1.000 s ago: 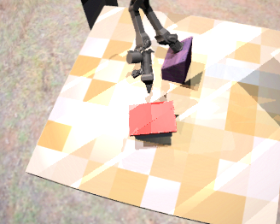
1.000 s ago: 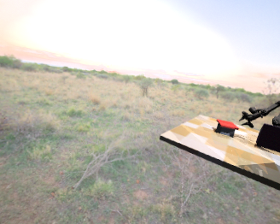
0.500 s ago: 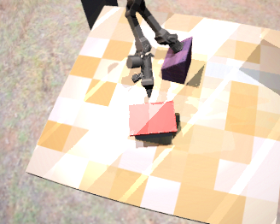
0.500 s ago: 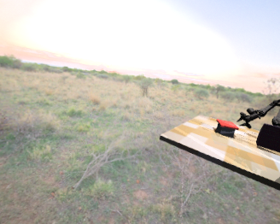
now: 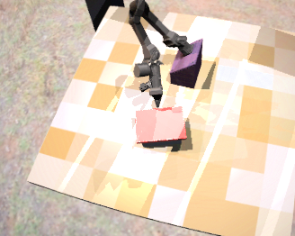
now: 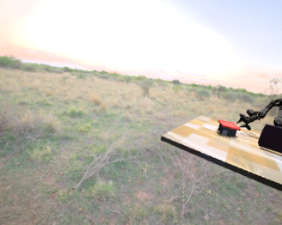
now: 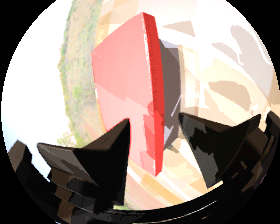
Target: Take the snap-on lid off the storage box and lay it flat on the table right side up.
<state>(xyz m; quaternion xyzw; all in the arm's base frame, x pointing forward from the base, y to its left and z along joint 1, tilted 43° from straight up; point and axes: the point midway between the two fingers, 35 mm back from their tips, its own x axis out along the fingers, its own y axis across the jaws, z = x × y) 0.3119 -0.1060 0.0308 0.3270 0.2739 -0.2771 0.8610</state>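
The red lid (image 5: 161,124) (image 6: 228,124) (image 7: 120,75) sits on top of the dark storage box (image 5: 163,143) (image 6: 227,132) (image 7: 171,75), which stands on the table. My gripper (image 5: 157,105) (image 7: 155,120) is partly open and empty, at the box's side nearest the arm. In the wrist view one fingertip overlaps the lid's top face and the other is beyond the box's side, with the lid's near rim between them in that picture. I cannot tell whether a finger touches the lid. Most of the box is hidden under the lid in the top view.
A large dark purple block (image 5: 186,65) (image 6: 273,138) stands on the table (image 5: 82,159) (image 6: 197,135) under the arm's base, away from the red lid. The arm's upper links pass near it. The table's front edge lies well beyond the box.
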